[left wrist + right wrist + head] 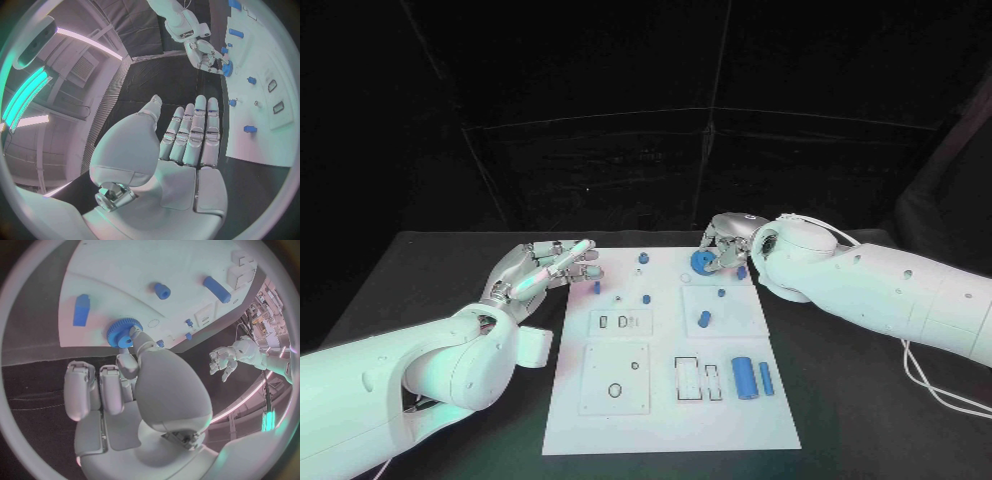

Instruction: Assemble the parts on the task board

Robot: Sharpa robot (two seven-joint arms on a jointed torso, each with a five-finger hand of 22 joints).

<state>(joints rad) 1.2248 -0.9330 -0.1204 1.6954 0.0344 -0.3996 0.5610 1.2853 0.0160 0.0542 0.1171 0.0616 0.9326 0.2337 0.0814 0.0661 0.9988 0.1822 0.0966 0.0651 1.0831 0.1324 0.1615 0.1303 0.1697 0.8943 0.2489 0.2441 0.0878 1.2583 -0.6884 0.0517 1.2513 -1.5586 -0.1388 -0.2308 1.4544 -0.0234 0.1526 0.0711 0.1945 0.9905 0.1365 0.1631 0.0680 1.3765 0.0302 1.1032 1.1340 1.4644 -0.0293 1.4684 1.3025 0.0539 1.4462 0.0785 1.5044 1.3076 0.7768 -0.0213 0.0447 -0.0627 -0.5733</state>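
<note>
1. Right hand (pixel 727 243) is at the far edge of the task board (pixel 668 420), and its thumb and a finger look pinched on the blue gear (pixel 124 331); the other fingers are curled back underneath. So it's clamped on the gear, as far as I can judge from the wrist view.
2. Left hand (pixel 542 266) is flat and empty, fingers straight and side by side, just off the board's edge on its own side. It isn't touching anything.
3. I can't tell whether the gear is already seated on the board or hanging a bit above it. It's right at the fingertips, close to the board's far rim.
4. My read is that the step in hand is picking that gear up to go onto its spot. Keep it level; if it tips, it'll probably bind rather than drop on.
5. Near the fingertips sit a small blue peg (pixel 161 290) and a longer blue block (pixel 81 309). I'd carry the gear toward the middle of the board before coming down, so the curled fingers don't knock them.
6. Let go only once the gear sits flat, then pull the thumb away sideways rather than dragging it up.
7. Two blue cylinders (pixel 753 378) lie well away, toward the robot's end of the board, so no worry there.
</note>
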